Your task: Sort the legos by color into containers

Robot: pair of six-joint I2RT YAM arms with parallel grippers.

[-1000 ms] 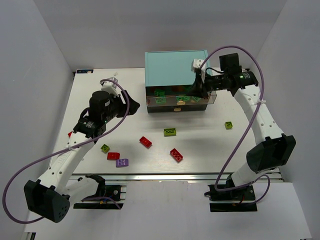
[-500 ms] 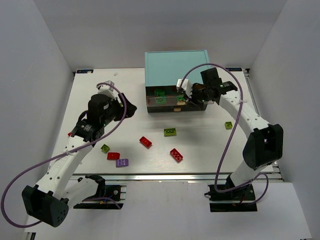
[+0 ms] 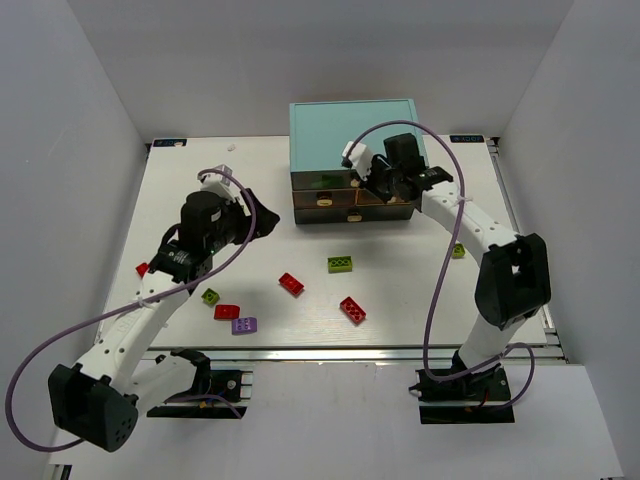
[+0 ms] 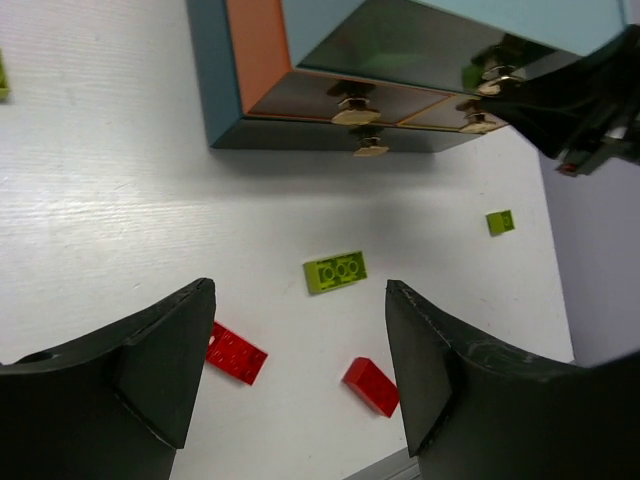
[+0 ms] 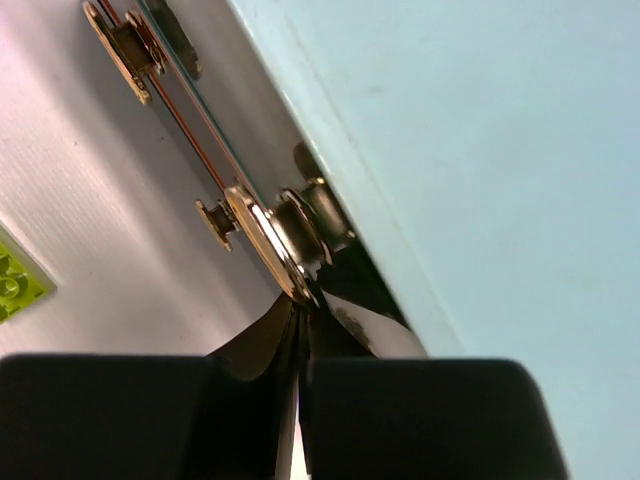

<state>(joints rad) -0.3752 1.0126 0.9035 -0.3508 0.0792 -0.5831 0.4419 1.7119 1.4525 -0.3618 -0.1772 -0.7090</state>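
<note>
Presses the right fingers (image 5: 255,345) tight together, no gap showing, tips meeting right at the lower edge of a cream knob (image 5: 300,222) on the front of the cabinet (image 3: 350,125). Cannot tell whether touching that edge or pinching it. Shows the drawers (image 4: 300,95) sitting flush in the dark frame, with green shapes dim behind the see-through fronts. Reaches there with the right arm (image 3: 510,275) bent at an elbow near the table's right edge, forearm stretched up and left. Holds the left fingers (image 4: 160,360) wide apart above the table (image 3: 420,290), clamped on nothing. Frames a yellow-green lego (image 4: 335,272) in the gap between them in the left wrist view, lying flat on the table and apart from both tips, with two red legos (image 4: 237,353) nearer the camera and a small yellow-green lego (image 4: 500,222) off toward the right arm. Stretches the left arm (image 3: 150,300) from its base up and right, wrist pointed toward the cabinet. Leaves a purple lego (image 3: 244,325), a red brick (image 3: 226,311) and a yellow-green brick (image 3: 210,296) loose on the table beside the left forearm, and a red piece (image 3: 142,269) on its other side.
</note>
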